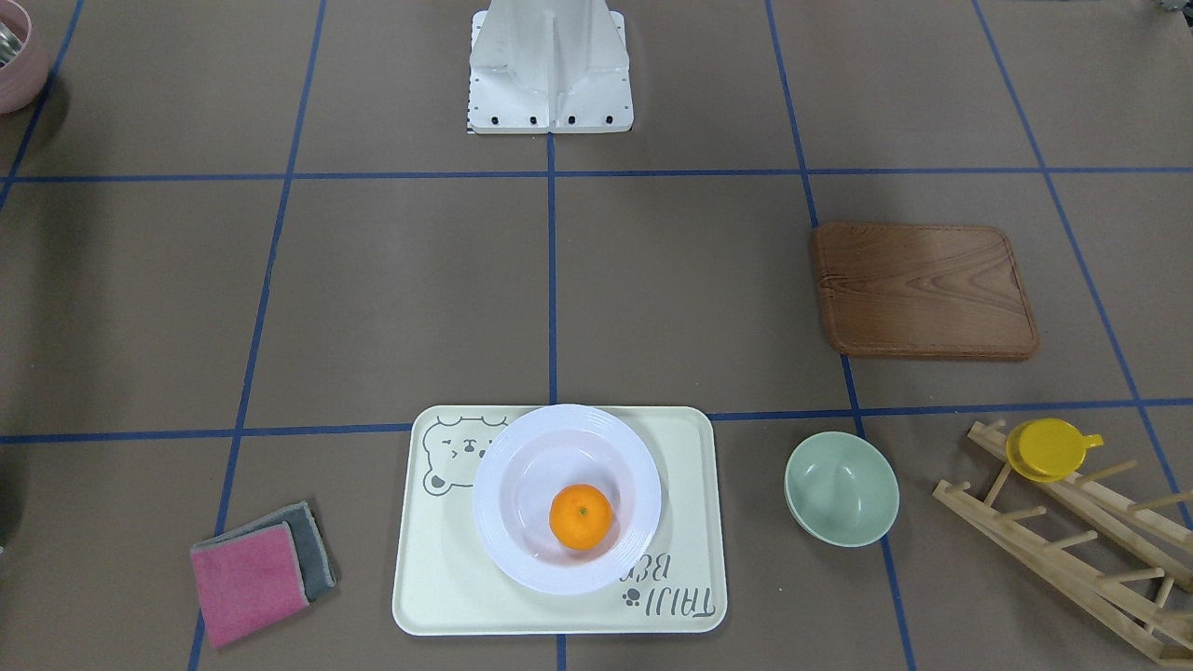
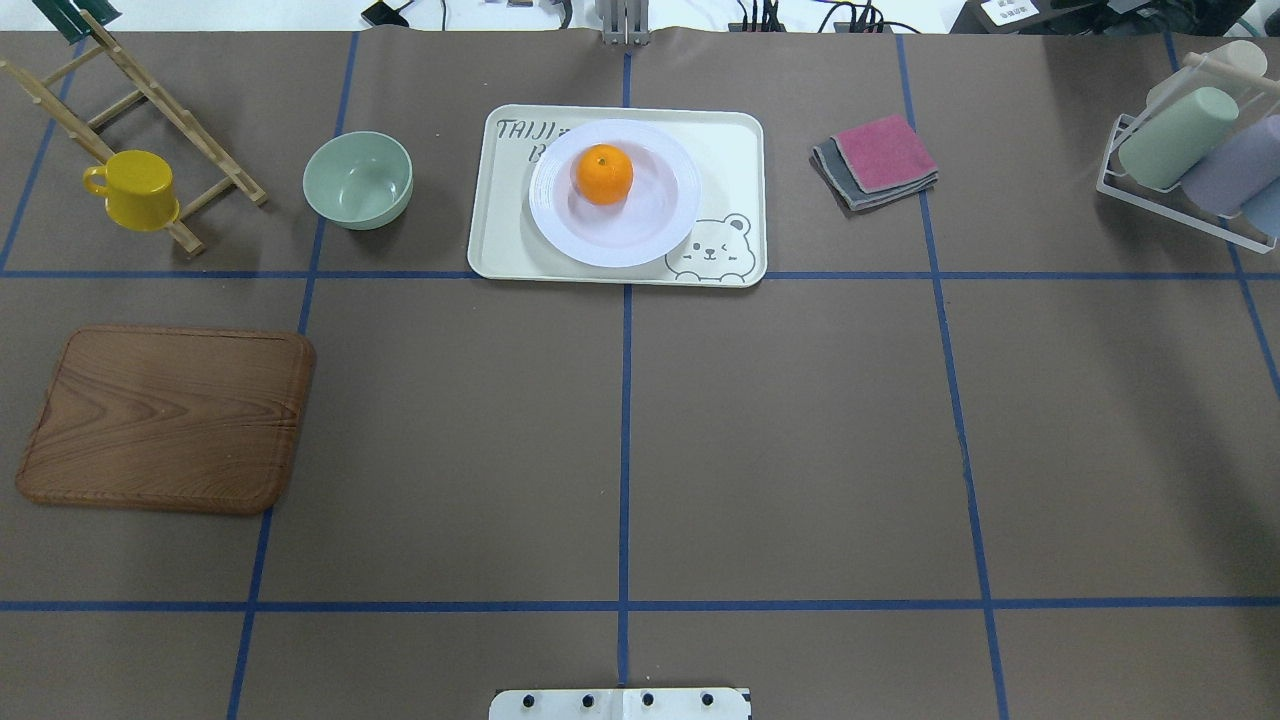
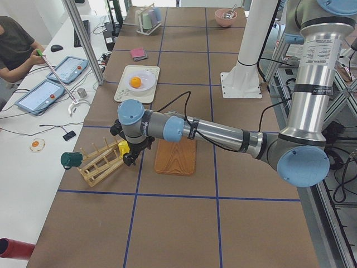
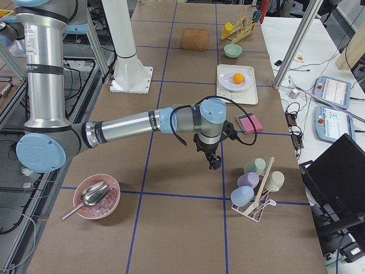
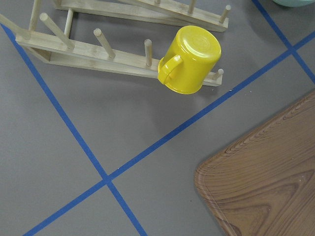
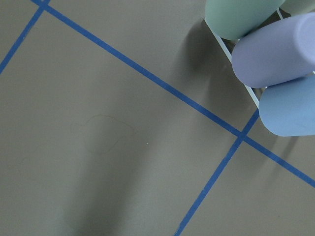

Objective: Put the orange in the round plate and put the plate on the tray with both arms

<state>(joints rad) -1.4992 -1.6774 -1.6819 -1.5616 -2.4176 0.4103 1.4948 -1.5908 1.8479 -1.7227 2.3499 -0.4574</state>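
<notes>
Cream plastic tray (image 1: 447, 582), at the operators' edge of the table (image 1: 419, 298), square to the blue tape lines. It holds the round plate (image 1: 527, 461), white and ridged, whose rim covers part of the lettering. The plate holds the orange (image 1: 581, 516), stem dot up, off-centre toward the lettered end.

- Same row, robot's left: pale green bowl (image 1: 842, 487), with nothing in it, just beside the tray. Beyond it is a wooden peg rack (image 1: 1072, 550) carrying one yellow cup (image 1: 1049, 449).
- Same row, robot's right: folded pink and grey cloths (image 1: 256, 568), apart from the tray. Farther along, a wire rack (image 2: 1190, 150) holds mint, lilac and blue cups.
- Left gripper (image 3: 129, 157): hangs over bare paper beside the peg rack and the wooden board. I cannot tell how its jaws stand.
- Right gripper (image 4: 213, 161): hangs over bare paper on the robot's side of the wire rack. Its jaws likewise cannot be told.
- Mid-table: wooden board (image 1: 923, 289), bare. Wide open brown paper lies between the tray and the white robot base (image 1: 548, 70).
- Far corner: pink bowl (image 4: 96, 197) with a metal scoop in it.
</notes>
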